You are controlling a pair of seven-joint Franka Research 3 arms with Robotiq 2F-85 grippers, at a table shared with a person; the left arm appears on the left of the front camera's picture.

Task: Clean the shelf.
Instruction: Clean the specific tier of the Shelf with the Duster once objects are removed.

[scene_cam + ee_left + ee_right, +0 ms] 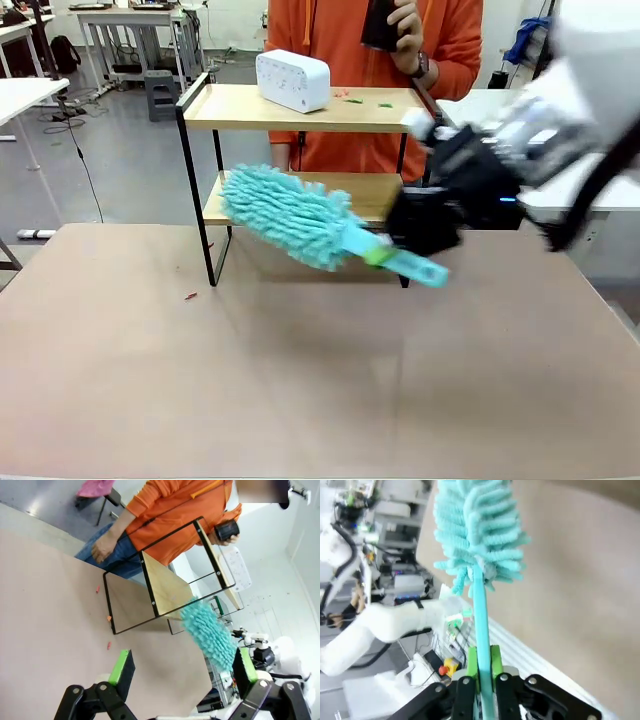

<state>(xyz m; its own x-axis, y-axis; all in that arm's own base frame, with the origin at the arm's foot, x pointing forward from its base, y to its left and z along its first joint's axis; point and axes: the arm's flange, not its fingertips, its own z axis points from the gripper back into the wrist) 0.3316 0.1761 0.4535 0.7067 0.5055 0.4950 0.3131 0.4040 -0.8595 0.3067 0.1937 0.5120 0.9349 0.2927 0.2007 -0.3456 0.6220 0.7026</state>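
front view | right gripper [385, 250] clamps teal duster [290, 215] by shelf [300, 112] | left gripper [183, 666] wide | tan tabletop [300, 380], grey floor [130, 170]

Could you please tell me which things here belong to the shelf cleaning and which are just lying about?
Job: shelf, teal duster, right gripper shut on its handle, scraps on top board.
Lying about: white box on top board, red scrap on the table.
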